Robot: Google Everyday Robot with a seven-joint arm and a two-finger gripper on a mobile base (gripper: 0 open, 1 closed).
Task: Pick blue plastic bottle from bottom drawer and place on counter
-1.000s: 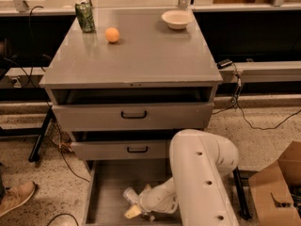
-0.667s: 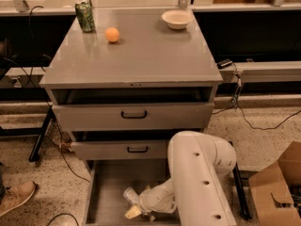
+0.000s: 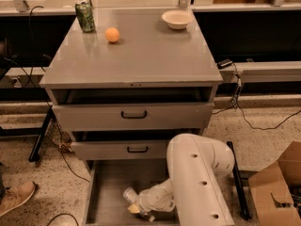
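The blue plastic bottle (image 3: 130,195) lies tilted on the floor of the open bottom drawer (image 3: 104,192), a pale ribbed shape with its cap end up and to the left. My gripper (image 3: 141,208) is low inside the drawer, right against the bottle's lower end. The bulky white arm (image 3: 197,182) reaches down over the drawer's right half and hides that part. The grey counter (image 3: 141,55) is the top of the cabinet, above the drawers.
On the counter stand a green soda can (image 3: 85,16) at the back left, an orange ball (image 3: 112,35) and a white bowl (image 3: 177,19). Two upper drawers with black handles (image 3: 133,114) stand partly open. A cardboard box (image 3: 277,192) is on the floor right, a shoe (image 3: 16,197) left.
The arm has edged very slightly to the left. The bottle and the gripper stay at the same spot in the drawer.
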